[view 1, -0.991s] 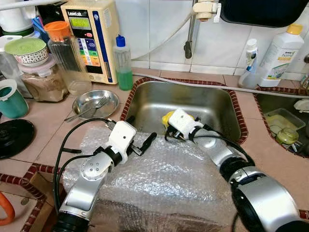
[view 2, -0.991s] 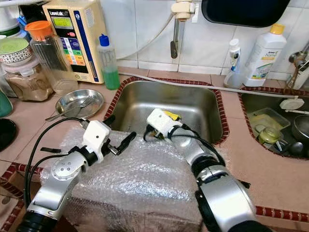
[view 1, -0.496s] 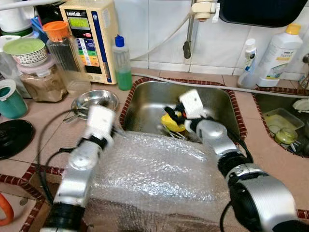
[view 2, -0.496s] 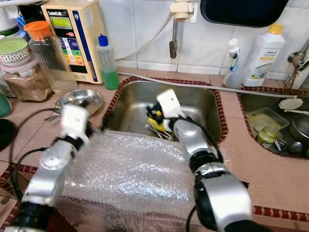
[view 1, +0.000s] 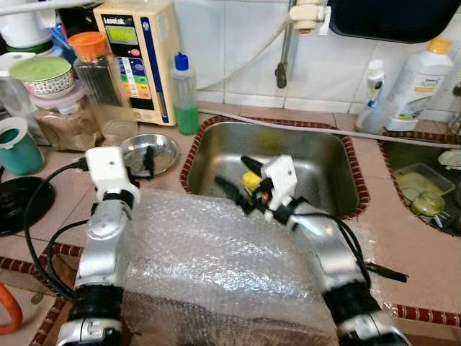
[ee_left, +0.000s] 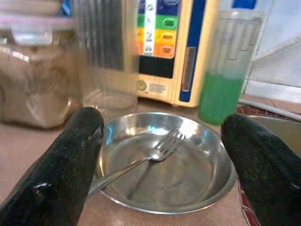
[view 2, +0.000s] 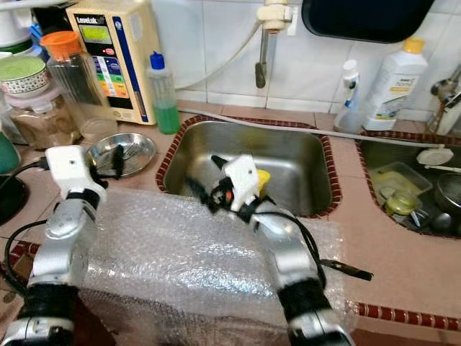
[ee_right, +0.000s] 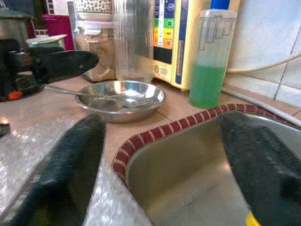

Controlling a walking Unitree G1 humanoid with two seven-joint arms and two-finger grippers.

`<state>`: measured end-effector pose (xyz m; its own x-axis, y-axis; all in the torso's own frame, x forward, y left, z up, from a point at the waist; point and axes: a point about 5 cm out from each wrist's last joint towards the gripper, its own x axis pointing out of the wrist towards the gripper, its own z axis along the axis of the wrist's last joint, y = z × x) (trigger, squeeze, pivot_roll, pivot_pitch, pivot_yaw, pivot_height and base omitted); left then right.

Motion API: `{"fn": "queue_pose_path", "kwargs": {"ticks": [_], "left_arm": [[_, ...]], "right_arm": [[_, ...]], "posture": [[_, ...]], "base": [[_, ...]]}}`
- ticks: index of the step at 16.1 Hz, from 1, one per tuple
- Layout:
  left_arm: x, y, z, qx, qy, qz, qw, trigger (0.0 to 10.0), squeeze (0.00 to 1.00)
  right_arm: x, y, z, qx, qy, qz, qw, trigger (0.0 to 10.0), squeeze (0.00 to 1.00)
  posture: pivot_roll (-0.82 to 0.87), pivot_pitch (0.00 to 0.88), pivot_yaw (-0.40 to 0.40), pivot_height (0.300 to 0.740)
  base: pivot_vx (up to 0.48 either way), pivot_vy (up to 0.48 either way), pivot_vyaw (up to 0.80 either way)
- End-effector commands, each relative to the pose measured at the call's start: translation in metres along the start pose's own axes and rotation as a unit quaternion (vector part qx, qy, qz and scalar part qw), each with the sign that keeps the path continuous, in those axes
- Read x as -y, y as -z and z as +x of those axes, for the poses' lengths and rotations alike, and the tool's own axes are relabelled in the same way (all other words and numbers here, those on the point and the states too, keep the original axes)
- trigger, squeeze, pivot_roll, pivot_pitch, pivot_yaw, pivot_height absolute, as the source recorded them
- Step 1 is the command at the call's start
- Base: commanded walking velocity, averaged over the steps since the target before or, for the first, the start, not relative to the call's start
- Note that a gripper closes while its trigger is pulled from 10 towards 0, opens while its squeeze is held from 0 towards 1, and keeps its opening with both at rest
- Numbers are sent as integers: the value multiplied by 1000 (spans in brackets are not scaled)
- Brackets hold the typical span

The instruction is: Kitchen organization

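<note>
Where fork [ee_left: 141, 160] lies, tines toward green bottle [ee_left: 221, 89]

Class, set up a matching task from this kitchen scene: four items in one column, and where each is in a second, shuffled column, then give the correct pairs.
Items:
1. fork
2. yellow object
3. bottle of green liquid
4. bubble wrap

Places:
A. spread on the counter in front of the sink
B. lying in the steel dish
C. standing beside the water ionizer
D. inside the sink

Pairs: 1-B, 2-D, 3-C, 4-A
</note>
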<state>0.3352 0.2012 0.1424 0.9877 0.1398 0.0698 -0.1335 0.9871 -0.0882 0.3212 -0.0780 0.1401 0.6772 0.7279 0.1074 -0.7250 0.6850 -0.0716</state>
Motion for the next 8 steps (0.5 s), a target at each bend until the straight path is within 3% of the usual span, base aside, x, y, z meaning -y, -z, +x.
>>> {"fn": "queue_pose_path", "kwargs": {"ticks": [1,6,7,8], "left_arm": [[-6,1,4,-7,-23,-19,1000,10000,1000],[-23,3,9,-9,-92,-56,994,10000,988],[-28,4,9,-13,-111,-64,992,10000,0],[-33,6,9,-17,-123,-67,990,10000,0]], "right_arm": [[0,-8,-5,5,-6,-2,1000,10000,1000],[-15,-12,-26,-21,-32,19,999,10000,1000],[-18,-14,-29,-27,-51,21,998,10000,1000],[-19,-15,-31,-31,-60,23,997,10000,1000]], "posture": [[74,0,47,740],[60,0,42,740],[57,0,39,740],[55,0,39,740]], "base": [[0,0,0],[0,0,0],[0,0,0],[0,0,0]]}}
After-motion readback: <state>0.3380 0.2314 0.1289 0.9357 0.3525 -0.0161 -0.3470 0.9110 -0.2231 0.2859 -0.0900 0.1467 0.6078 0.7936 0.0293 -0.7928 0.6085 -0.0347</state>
